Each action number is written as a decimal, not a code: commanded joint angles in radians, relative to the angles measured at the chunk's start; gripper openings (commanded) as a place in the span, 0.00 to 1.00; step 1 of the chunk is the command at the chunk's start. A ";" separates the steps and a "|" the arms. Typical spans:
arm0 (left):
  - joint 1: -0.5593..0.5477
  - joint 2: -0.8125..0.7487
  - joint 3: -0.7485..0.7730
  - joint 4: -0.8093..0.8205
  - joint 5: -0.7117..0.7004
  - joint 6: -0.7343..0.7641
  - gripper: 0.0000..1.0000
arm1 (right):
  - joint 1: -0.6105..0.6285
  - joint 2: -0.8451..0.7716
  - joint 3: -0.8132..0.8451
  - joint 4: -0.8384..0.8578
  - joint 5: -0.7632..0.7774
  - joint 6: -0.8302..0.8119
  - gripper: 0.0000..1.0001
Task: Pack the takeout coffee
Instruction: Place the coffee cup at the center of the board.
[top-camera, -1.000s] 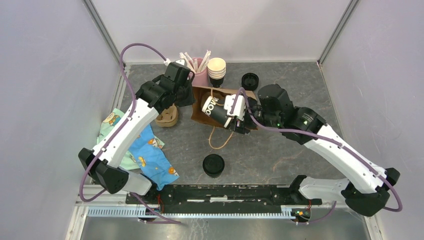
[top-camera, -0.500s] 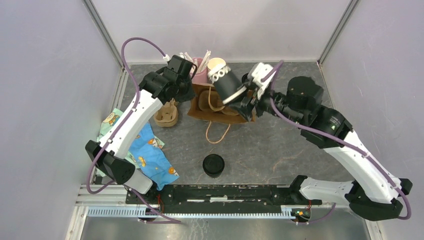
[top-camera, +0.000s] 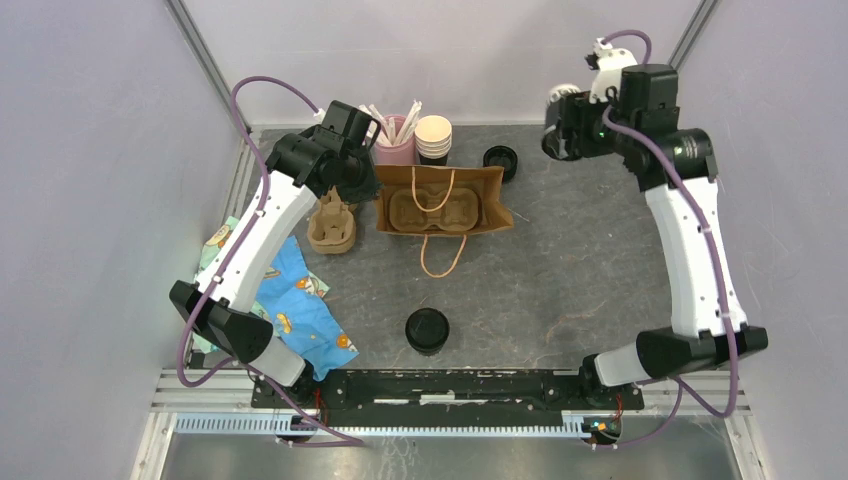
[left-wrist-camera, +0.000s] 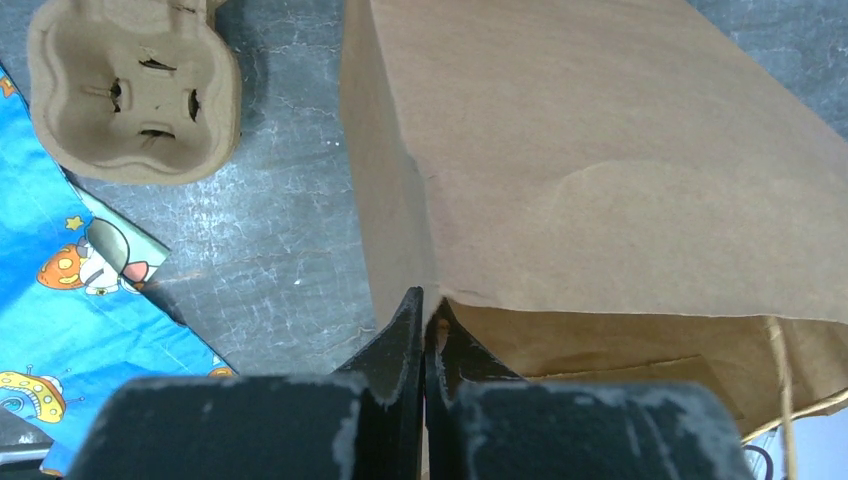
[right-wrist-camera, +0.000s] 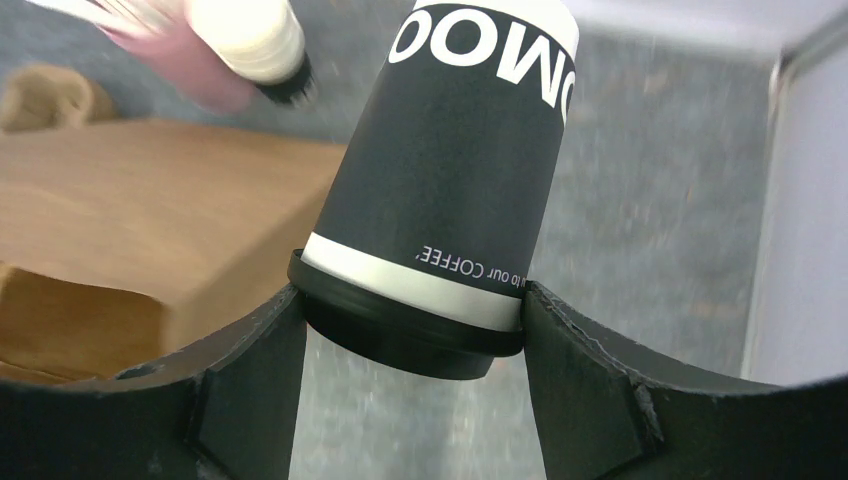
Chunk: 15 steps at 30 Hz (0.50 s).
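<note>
Swung clear of the brown bag (top-camera: 495, 195), the takeout coffee (right-wrist-camera: 450, 160) now hangs high at the far right corner.
Right tool (right-wrist-camera: 412, 300), spread wide, clamps it by the lid (right-wrist-camera: 400, 345); left tool (left-wrist-camera: 425, 310) is pinched shut on the bag's rim. Held only there, the coffee could pop loose and spill on the way back.

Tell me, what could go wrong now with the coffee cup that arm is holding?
The right gripper holds the takeout coffee only by its lid rim, so the lid might pop off or the cup slip. The left gripper pinches just a thin edge of the brown bag; the paper might tear or slip free, letting the opening sag.
</note>
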 joint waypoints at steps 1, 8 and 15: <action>0.012 -0.026 0.022 -0.010 0.028 -0.001 0.02 | -0.182 0.071 -0.027 -0.301 -0.270 0.011 0.00; 0.014 -0.059 0.005 0.020 0.019 0.044 0.02 | -0.268 -0.016 -0.504 -0.343 -0.528 0.046 0.00; 0.014 -0.090 -0.021 0.065 0.019 0.073 0.02 | -0.364 -0.082 -0.710 -0.348 -0.816 0.173 0.00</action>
